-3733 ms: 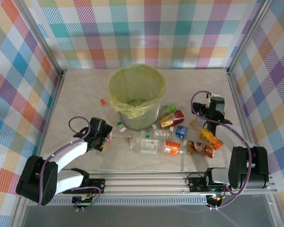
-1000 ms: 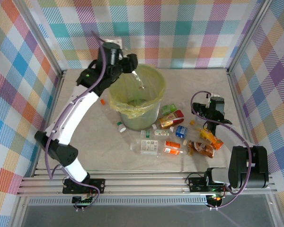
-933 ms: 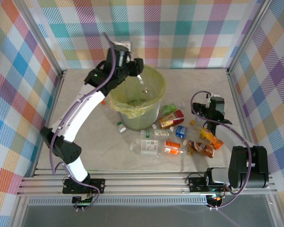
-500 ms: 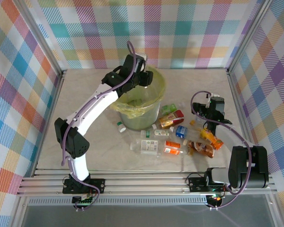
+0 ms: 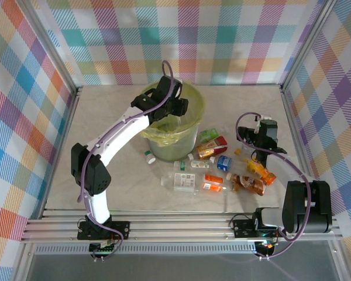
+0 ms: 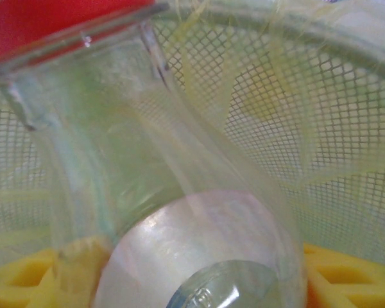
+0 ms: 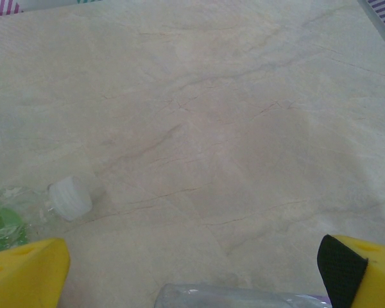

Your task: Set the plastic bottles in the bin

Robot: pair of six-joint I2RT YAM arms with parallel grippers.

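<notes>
Hanging over the bin [image 5: 194, 136], the left gripper [image 5: 178, 109] clamps a clear bottle [image 6: 179, 250].

Clear bottle [image 6: 179, 212] held over lined bin [image 5: 172, 151]; other bottles [image 5: 184, 181] lie front-R.

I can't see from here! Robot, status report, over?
Left gripper shut on clear bottle, over bin. Right gripper open, above table. Other bottles lie beside bin. Nothing blocking.
</notes>
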